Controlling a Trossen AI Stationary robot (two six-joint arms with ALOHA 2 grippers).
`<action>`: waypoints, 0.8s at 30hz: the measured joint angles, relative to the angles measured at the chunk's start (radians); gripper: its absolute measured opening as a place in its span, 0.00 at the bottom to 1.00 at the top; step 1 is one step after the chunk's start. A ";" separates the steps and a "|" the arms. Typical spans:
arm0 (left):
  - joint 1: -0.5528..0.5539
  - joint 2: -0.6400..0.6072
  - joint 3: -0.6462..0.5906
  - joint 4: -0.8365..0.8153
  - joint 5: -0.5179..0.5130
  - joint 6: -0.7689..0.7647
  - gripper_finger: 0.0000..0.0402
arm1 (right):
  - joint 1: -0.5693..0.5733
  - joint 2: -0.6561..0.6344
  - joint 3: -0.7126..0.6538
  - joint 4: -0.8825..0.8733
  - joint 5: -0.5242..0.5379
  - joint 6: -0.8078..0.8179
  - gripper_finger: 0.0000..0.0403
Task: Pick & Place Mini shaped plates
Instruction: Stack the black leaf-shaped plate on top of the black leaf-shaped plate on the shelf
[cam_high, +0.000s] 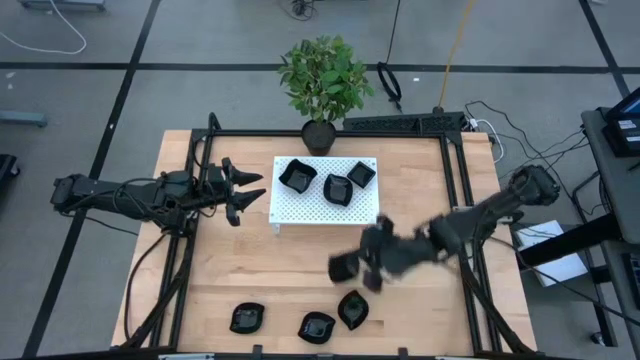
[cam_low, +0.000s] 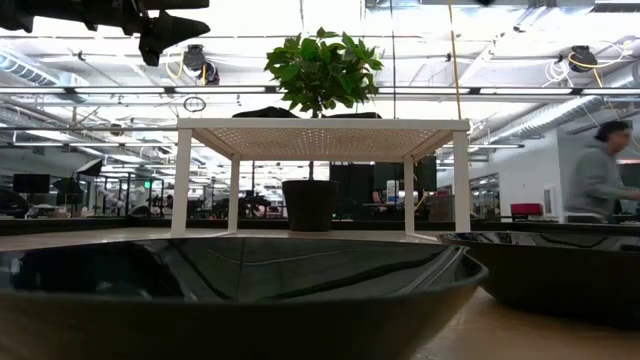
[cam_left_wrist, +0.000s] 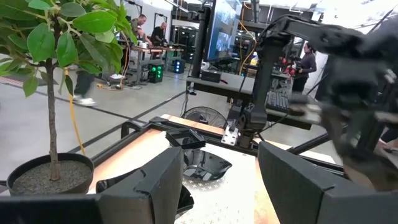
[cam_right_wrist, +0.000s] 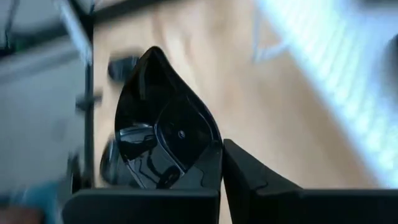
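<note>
The right gripper (cam_right_wrist: 221, 163) has its jaws pressed together on the rim of a leaf-shaped black plate (cam_right_wrist: 163, 137), held above the desk (cam_high: 420, 310); three more black plates (cam_high: 318, 325) lie on the wood just beyond those jaws, along the front edge; farther off, three plates (cam_high: 337, 188) sit on the white perforated platform (cam_high: 300, 210); the left gripper (cam_high: 250, 190) hovers beside that platform, jaws spread and empty; a potted plant (cam_high: 322, 85) stands behind it.
</note>
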 joint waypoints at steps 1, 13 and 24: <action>0.000 0.000 0.000 0.000 0.000 0.000 0.53 | -0.039 -0.018 0.000 0.016 0.000 -0.021 0.00; 0.000 0.000 0.000 0.000 0.000 0.000 0.53 | -0.493 -0.126 0.001 0.047 -0.123 -0.003 0.00; 0.000 0.000 0.000 0.000 0.000 0.000 0.53 | -0.654 -0.081 -0.096 0.084 -0.260 0.020 0.00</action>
